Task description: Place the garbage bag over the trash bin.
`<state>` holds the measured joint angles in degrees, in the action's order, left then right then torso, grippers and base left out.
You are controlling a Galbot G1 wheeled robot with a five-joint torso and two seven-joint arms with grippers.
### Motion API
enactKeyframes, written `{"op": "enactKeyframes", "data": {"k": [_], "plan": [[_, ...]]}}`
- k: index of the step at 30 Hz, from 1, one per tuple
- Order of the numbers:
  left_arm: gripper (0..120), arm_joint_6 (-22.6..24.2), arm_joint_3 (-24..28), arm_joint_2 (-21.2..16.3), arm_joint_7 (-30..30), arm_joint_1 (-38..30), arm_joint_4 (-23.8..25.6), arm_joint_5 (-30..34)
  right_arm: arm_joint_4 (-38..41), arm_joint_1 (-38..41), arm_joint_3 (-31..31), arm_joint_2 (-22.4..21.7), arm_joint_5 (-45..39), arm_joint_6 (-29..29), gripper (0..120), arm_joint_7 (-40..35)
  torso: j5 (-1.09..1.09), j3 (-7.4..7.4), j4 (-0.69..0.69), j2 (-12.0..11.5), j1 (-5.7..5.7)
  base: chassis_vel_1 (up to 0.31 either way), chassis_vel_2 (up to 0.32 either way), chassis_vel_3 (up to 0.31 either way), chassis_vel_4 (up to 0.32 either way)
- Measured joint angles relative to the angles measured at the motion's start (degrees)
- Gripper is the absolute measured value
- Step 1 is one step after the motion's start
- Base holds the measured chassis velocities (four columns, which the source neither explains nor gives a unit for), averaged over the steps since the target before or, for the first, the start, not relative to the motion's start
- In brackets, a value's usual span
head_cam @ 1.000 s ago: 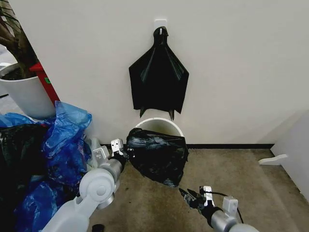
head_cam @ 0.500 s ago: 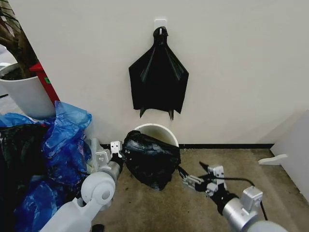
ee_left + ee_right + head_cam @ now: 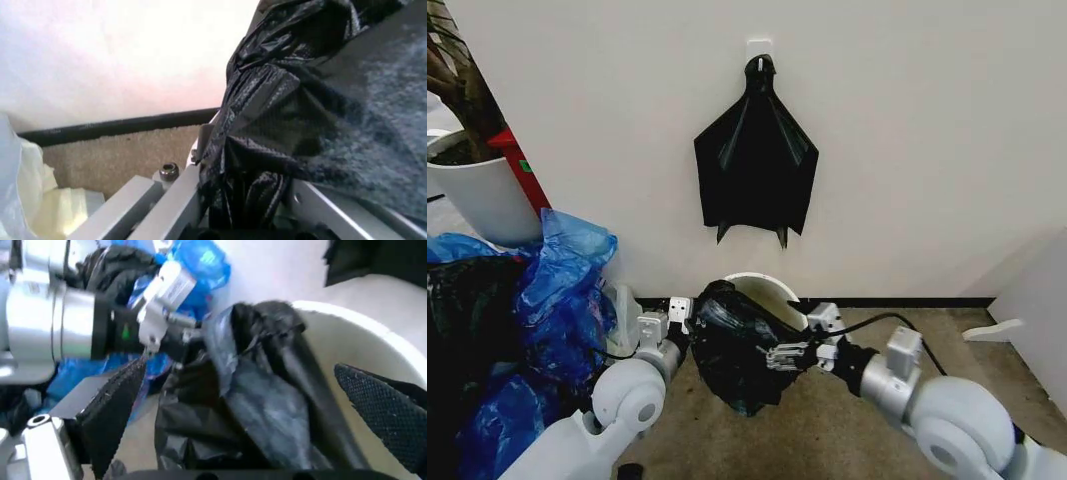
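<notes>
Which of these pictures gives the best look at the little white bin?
The right wrist view: the trash bin shows its rim and inside wall close up. The head view shows just its rim behind the garbage bag; the left wrist view shows bag.

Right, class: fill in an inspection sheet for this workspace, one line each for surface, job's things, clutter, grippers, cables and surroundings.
Surface: brownish carpet floor meeting a pale wall.
Job's things: garbage bag bunched against the front of the trash bin, whose mouth stays uncovered.
Clutter: blue plastic bags heaped on the left; a flat black bundle hanging on the wall.
Grippers: left gripper shut on the bag's edge; right gripper with jaws open around the bag, beside the bin's rim.
Cables: black cable looping along the right arm.
Surroundings: white plant pot at far left.
</notes>
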<state>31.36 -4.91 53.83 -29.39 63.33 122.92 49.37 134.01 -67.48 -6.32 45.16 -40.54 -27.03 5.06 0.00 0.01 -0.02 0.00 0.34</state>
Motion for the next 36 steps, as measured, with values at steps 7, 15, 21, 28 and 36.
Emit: {"op": "enactKeyframes", "data": {"k": [7,15,21,28,36], "plan": [[1,1.19,-0.04,-0.82,-0.42,-0.47,1.79,2.19,-1.9,3.19,5.19,-0.41,1.12,-0.38,97,-3.14,0.0,-0.01,0.0,0.0,0.0,0.0,0.0,0.0,0.0],[1,1.27,-0.46,-1.38,-0.38,-0.22,2.6,2.75,-2.98,2.77,5.85,-0.24,1.08,-0.19,71,-5.76,0.0,-0.01,0.0,0.0,0.0,0.0,0.0,0.0,0.0],[1,1.26,-0.56,-1.35,-0.35,-0.1,2.79,2.97,-3.34,2.39,5.29,-0.15,1.13,0.61,50,-6.28,0.0,-0.01,0.0,0.0,0.0,0.0,0.0,0.0,0.0],[1,1.2,-0.57,-1.24,-0.3,0.02,2.8,3.01,-3.66,1.86,3.77,0.03,1.32,1.57,25,-6.76,0.0,-0.01,0.0,0.0,0.0,0.0,0.0,0.0,0.0],[1,1.18,-0.56,-0.89,0.25,0.95,2.91,2.38,-4.0,0.84,1.55,-0.04,1.28,2.43,0,-7.42,0.0,-0.01,0.0,0.0,0.0,0.0,0.0,0.0,0.0]]}}
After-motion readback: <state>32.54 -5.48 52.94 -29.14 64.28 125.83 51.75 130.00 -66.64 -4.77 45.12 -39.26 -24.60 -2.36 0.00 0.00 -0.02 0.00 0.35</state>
